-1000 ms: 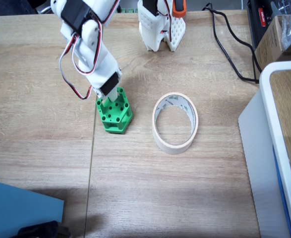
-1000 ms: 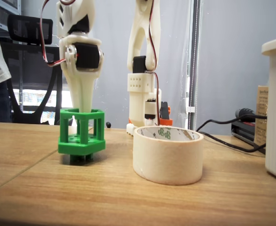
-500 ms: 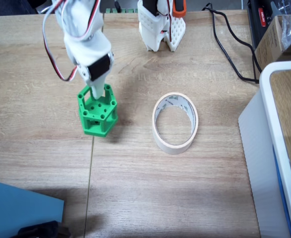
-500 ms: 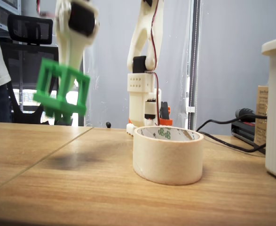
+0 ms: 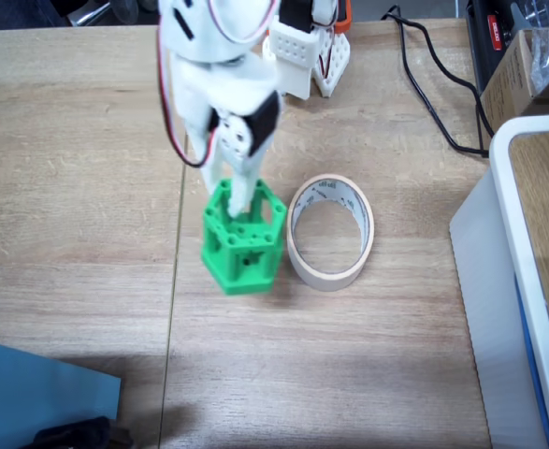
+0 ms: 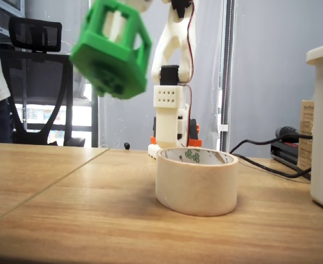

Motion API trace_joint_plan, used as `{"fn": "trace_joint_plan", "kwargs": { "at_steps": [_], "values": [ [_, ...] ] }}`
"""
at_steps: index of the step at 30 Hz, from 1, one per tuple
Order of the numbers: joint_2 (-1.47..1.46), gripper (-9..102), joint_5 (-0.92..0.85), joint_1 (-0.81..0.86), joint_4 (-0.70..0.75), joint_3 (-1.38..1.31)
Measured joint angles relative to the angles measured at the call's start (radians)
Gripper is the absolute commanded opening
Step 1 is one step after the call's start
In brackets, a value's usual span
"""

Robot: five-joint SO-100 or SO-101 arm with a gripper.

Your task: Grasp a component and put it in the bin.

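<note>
One green component (image 6: 113,50), gripped by the closed claw (image 5: 241,201), hangs tilted above the counter (image 5: 78,215), base pointing toward five o'clock, at nine o'clock of the single tape ring (image 5: 331,231).

Setting: office or lab workspace. Evidence: wood-grain desk (image 5: 68,140), black office chair (image 6: 37,38) upper left, black cables (image 5: 433,84) upper right.

Light wood-grain table (image 5: 78,140), seam running front to back. Resting directly on it: bin (image 5: 330,231), arm base (image 5: 307,61) at far edge, black cable (image 5: 424,84), blue sheet (image 5: 40,398) at near corner.
</note>
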Motion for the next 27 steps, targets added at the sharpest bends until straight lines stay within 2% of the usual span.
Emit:
{"fn": "trace_joint_plan", "kwargs": {
  "at_steps": [8, 12, 21, 27],
  "values": [
    [0.000, 0, 0.100, -0.284, 0.000, 0.000],
    [0.000, 0, 0.138, -0.370, 0.000, 0.000],
    [0.000, 0, 0.158, -0.405, 0.000, 0.002],
    [0.000, 0, 0.158, -0.405, 0.000, 0.094]
  ]
}}
